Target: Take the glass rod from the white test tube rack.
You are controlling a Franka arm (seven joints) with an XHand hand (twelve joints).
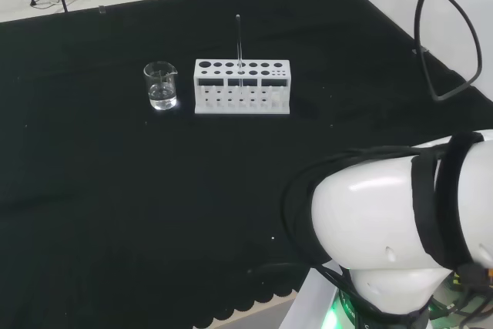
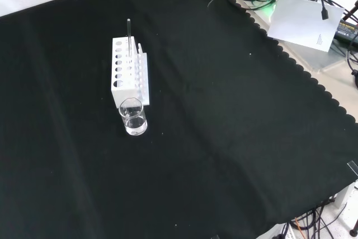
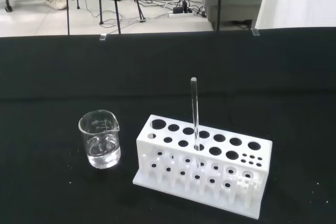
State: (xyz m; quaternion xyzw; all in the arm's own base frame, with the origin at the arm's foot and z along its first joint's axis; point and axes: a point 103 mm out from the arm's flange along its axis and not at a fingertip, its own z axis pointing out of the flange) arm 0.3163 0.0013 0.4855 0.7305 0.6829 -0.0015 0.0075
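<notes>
A thin clear glass rod point(image 1: 239, 45) stands upright in a hole of the white test tube rack point(image 1: 242, 87) in the middle of the black cloth. In the front view the rod point(image 2: 130, 36) rises from the rack point(image 2: 129, 72) left of centre. The wrist view looks at the rack point(image 3: 202, 164) from a distance, with the rod point(image 3: 195, 116) sticking up out of a middle hole. Nothing touches the rod or the rack.
A small clear beaker point(image 1: 160, 86) with a little clear liquid stands just left of the rack in the head view, and nearer than the rack in the front view point(image 2: 133, 117). The arm's white links point(image 1: 400, 229) fill the head view's lower right.
</notes>
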